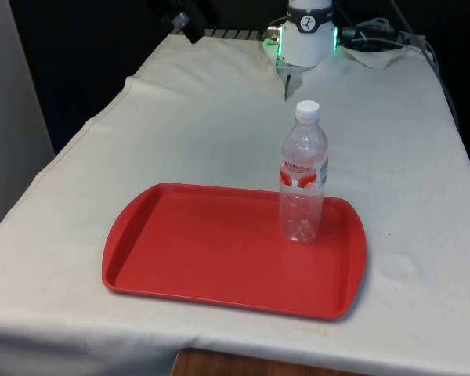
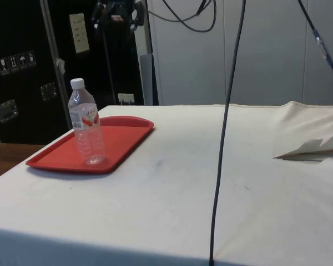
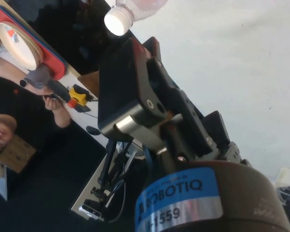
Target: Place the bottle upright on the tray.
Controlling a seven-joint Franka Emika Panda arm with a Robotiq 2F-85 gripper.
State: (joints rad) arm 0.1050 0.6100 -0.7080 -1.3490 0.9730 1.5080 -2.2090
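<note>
Bottle [image 1: 302, 174]: upright on the tray [image 1: 188, 251], right of centre in the front frame.
Fingers [image 3: 135, 92]: cannot tell whether spread.
Counter [image 1: 219, 125]: white cloth.

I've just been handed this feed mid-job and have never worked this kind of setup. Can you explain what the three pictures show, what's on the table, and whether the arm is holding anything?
A single robot arm with a two-finger gripper works at a table under a white cloth. One picture looks across the table from the front, one from the side, and one comes from a camera on the arm's wrist.

On the cloth lies a red tray. A clear plastic bottle with a white cap and a red label stands upright on it, toward the front view's right. The side view confirms it stands free, with nothing touching it.

In the wrist view the gripper is away from the bottle and holds nothing; the bottle's cap shows beyond the fingers. Whether the fingers are open, I cannot tell.
</note>
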